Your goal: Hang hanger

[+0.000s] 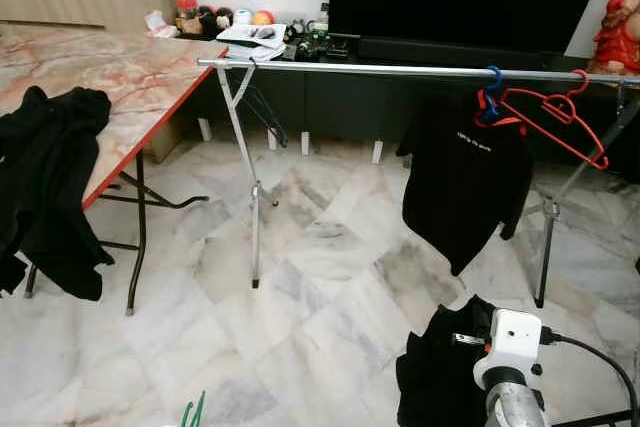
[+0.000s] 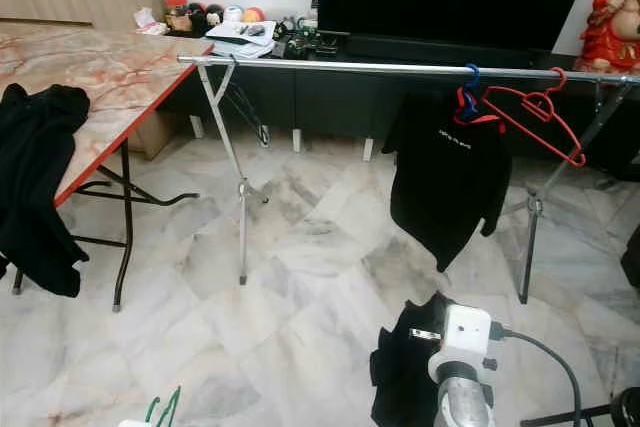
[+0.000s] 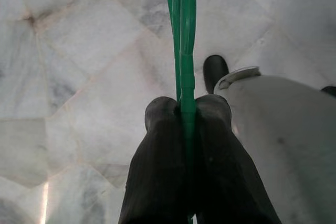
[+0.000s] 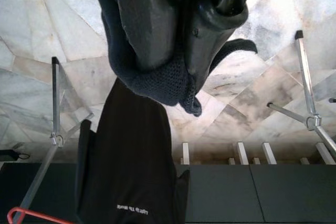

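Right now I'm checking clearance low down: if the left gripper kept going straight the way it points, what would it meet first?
Probably the marble floor. The left gripper, shut on the green hanger, points down at it; depth is unclear.

The left pincer (image 3: 186,114) points down toward the floor, its two black fingers (image 3: 157,166) pressed together on a thin green hanger (image 3: 185,40). The right arm's silver wrist with its white housing (image 1: 512,342) is low at the front, and the right pincer (image 4: 181,64) is clamped on dark knitted cloth (image 4: 157,80).
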`<state>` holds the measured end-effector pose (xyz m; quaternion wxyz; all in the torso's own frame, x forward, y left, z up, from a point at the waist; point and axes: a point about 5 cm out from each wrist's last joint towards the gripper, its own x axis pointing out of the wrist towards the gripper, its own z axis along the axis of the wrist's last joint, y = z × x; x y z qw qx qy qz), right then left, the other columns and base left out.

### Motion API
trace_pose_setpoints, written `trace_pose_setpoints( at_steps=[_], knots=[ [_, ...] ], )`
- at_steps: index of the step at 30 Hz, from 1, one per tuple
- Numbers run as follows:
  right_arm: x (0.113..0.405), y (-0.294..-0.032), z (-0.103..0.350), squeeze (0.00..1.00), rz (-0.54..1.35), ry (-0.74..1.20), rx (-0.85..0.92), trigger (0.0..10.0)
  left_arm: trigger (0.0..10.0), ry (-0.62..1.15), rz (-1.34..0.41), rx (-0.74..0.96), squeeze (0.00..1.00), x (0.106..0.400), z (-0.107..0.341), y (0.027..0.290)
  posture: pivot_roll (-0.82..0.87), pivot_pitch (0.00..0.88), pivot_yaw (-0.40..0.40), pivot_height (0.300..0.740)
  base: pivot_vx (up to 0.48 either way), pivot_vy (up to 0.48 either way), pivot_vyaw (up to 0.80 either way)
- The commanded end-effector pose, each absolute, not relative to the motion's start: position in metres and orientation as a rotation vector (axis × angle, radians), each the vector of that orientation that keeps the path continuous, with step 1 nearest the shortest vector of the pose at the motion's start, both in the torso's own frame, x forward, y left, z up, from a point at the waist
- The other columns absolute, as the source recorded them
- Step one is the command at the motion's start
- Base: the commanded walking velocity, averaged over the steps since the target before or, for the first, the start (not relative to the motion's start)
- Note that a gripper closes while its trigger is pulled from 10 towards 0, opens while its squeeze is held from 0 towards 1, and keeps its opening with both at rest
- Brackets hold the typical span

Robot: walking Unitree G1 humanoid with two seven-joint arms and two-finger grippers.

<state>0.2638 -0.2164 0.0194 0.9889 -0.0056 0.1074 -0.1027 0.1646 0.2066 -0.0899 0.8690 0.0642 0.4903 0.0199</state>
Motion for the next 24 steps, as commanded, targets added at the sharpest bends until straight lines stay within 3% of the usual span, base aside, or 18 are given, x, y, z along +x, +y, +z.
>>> trace_pose_setpoints(
  at_steps=[1,12,24],
  knots=[
    [0.273,-0.213,0.032,0.0,-0.202,0.16,-0.008,10.0,10.0,1.047,0.039,0.155,0.0,0.165,-0.091,0.204,-0.05,0.069,0.006,0.74,0.0,0.48,0.0],
    [0.268,-0.199,0.026,0.0,-0.189,0.168,-0.001,10.0,10.0,1.041,-0.008,0.178,0.0,0.179,-0.089,0.172,-0.05,0.082,0.05,0.74,0.0,0.48,0.0],
    [0.271,-0.197,0.027,0.0,-0.185,0.167,-0.002,10.0,10.0,1.051,0.009,0.176,0.0,0.174,-0.09,0.184,-0.04,0.069,0.053,0.74,0.0,0.48,0.0]
  ],
)
